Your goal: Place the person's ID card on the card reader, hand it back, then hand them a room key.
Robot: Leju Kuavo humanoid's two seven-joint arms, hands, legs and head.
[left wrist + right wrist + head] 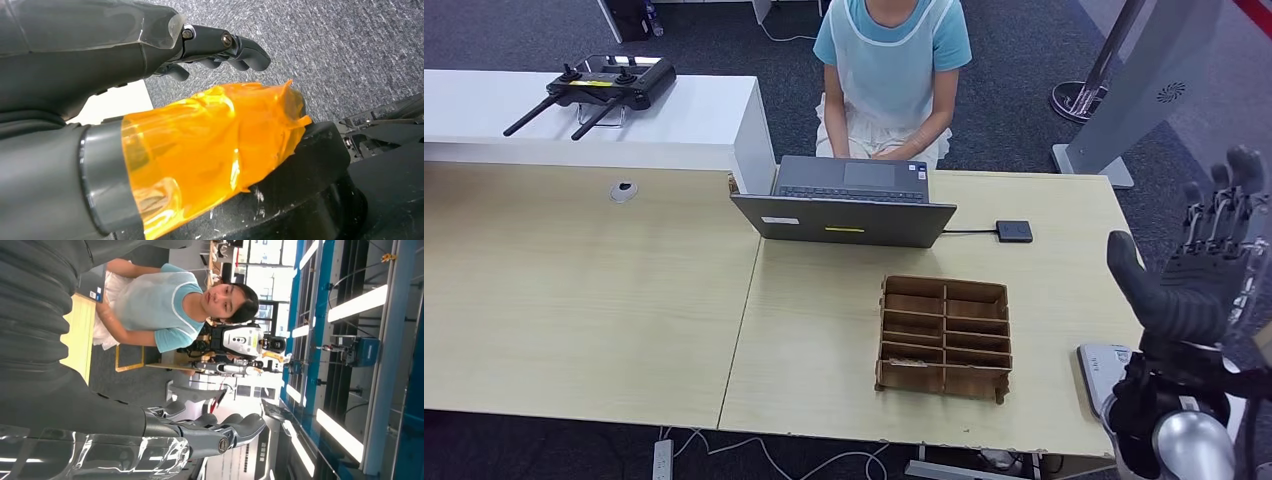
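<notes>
My right hand (1194,280) is raised beside the table's right edge, fingers straight and spread, holding nothing. In the right wrist view its fingers (220,432) point right, past the seated person (165,310). My left hand (150,95) hangs low over grey carpet; its thumb (210,145) is wrapped in orange film, its dark fingers (225,45) stand apart from the thumb, and nothing is between them. A small black square device (1014,231) on a cable lies right of the laptop (849,205). A white device (1104,365) sits at the table's near right corner, partly behind my right hand. I see no card.
A brown wooden divider box (944,335) stands in front of the laptop. The person (889,70) sits behind the laptop, hands near its far edge. A white counter (704,110) at the back left carries a black remote controller (594,88). A round grommet (623,190) is set in the left tabletop.
</notes>
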